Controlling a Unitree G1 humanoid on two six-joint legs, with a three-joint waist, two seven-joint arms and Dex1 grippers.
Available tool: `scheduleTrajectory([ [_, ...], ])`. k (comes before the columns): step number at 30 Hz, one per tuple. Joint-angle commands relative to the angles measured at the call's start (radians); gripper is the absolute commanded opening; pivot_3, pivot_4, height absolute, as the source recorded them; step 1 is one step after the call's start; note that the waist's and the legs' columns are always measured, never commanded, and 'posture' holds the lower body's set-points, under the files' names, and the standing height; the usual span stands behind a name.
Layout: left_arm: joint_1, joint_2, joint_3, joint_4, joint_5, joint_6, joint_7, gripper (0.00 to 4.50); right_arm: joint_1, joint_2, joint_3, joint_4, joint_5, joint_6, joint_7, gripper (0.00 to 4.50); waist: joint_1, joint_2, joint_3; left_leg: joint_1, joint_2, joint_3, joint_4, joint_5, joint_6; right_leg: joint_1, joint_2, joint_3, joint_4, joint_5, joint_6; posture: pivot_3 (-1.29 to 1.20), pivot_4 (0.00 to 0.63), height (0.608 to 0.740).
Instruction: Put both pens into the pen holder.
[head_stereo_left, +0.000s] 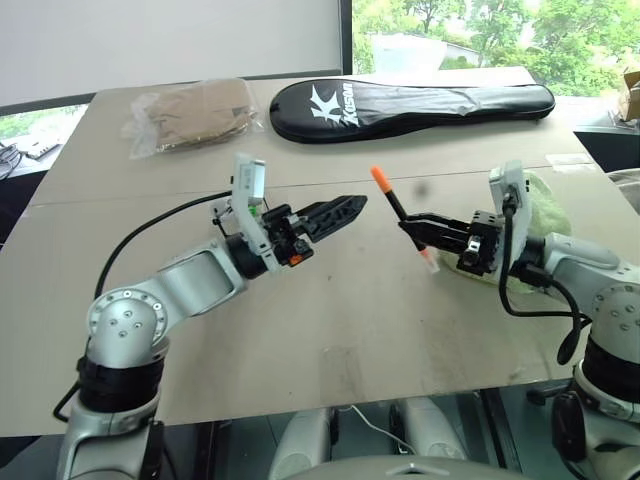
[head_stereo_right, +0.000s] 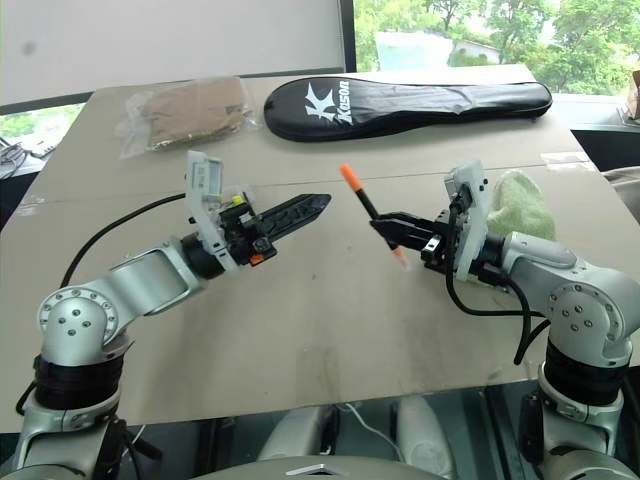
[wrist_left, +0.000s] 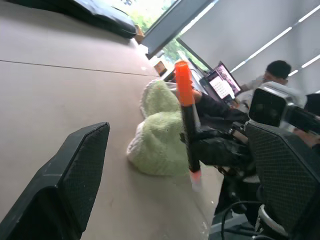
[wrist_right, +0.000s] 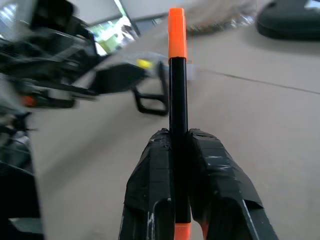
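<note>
Beige bench (head_stereo_left: 300, 330) stretches toward a window, with a black racket cover (head_stereo_left: 410, 108) and a crinkled clear bag (head_stereo_left: 190, 115) at its far side. Above it, the right end effector (head_stereo_left: 418, 232) pinches the orange-capped pen (head_stereo_left: 397, 212) at mid-barrel, cap tilted up and away. Opposite, the left end effector (head_stereo_left: 345, 210) hovers with fingers spread, holding nothing. A pale green cloth (head_stereo_right: 520, 205) lies beside the right arm.
</note>
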Motion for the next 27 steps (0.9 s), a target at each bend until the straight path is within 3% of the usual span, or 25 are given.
scheduleTrajectory([
  [1, -0.070, -0.031, -0.011, 0.039, -0.015, 0.003, -0.015, 4.50, 0.006, 0.013, 0.004, -0.088, 0.103, 0.017, -0.092, 0.01, 0.005, 0.000, 0.000, 0.000, 0.000, 0.000, 0.000, 0.000, 0.000, 0.000, 0.000, 0.000, 0.000, 0.000, 0.000, 0.00, 0.150, 0.740],
  [5, -0.107, -0.037, -0.028, 0.048, -0.026, 0.038, -0.047, 4.50, 0.004, 0.022, 0.044, -0.093, 0.141, -0.006, -0.162, 0.01, 0.010, 0.000, 0.000, 0.000, -0.001, 0.000, 0.000, 0.000, 0.000, 0.000, 0.000, -0.001, -0.001, 0.000, 0.000, 0.00, 0.150, 0.740],
  [11, -0.116, -0.051, -0.030, 0.062, -0.016, 0.047, -0.072, 2.63, -0.003, 0.011, 0.081, -0.082, 0.179, -0.052, -0.207, 0.00, 0.014, 0.000, 0.000, 0.000, 0.000, 0.000, 0.000, 0.000, 0.000, 0.000, 0.000, 0.000, -0.001, 0.000, 0.000, 0.00, 0.150, 0.740],
  [12, -0.115, -0.054, -0.028, 0.062, -0.015, 0.045, -0.071, 2.02, -0.002, 0.006, 0.084, -0.080, 0.186, -0.059, -0.211, 0.00, 0.014, 0.000, 0.000, 0.000, 0.000, 0.000, 0.000, 0.000, 0.000, 0.000, 0.000, 0.000, -0.001, 0.000, 0.000, 0.00, 0.150, 0.740],
  [17, -0.105, -0.055, -0.016, 0.054, -0.006, 0.041, -0.071, 0.06, -0.001, -0.027, 0.097, -0.067, 0.200, -0.091, -0.221, 0.00, 0.015, 0.000, 0.000, 0.000, -0.001, 0.000, 0.001, 0.000, 0.000, 0.000, 0.000, 0.000, -0.001, 0.000, 0.000, 0.00, 0.150, 0.740],
  [21, -0.116, -0.033, 0.013, 0.065, 0.040, 0.035, -0.089, 0.03, 0.002, -0.074, 0.139, -0.081, 0.132, -0.161, -0.184, 0.00, 0.015, 0.000, 0.000, 0.000, 0.000, -0.001, 0.000, 0.000, 0.000, 0.000, 0.000, 0.000, -0.001, 0.000, 0.000, 0.00, 0.150, 0.740],
  [22, -0.126, -0.019, 0.030, 0.075, 0.054, 0.031, -0.099, 0.00, 0.003, -0.082, 0.139, -0.070, 0.125, -0.177, -0.173, 0.75, 0.015, 0.000, 0.000, 0.000, 0.000, -0.001, 0.000, 0.000, 0.000, 0.000, 0.000, 0.000, -0.001, 0.000, 0.000, 0.00, 0.150, 0.740],
  [27, -0.165, 0.092, 0.093, 0.027, 0.224, 0.019, -0.178, 0.00, 0.015, -0.172, 0.103, -0.027, 0.107, -0.237, -0.107, 2.75, 0.015, 0.000, 0.000, 0.000, 0.000, 0.000, 0.000, 0.000, 0.000, 0.000, 0.001, -0.002, -0.001, 0.000, 0.000, 0.00, 0.150, 0.740],
])
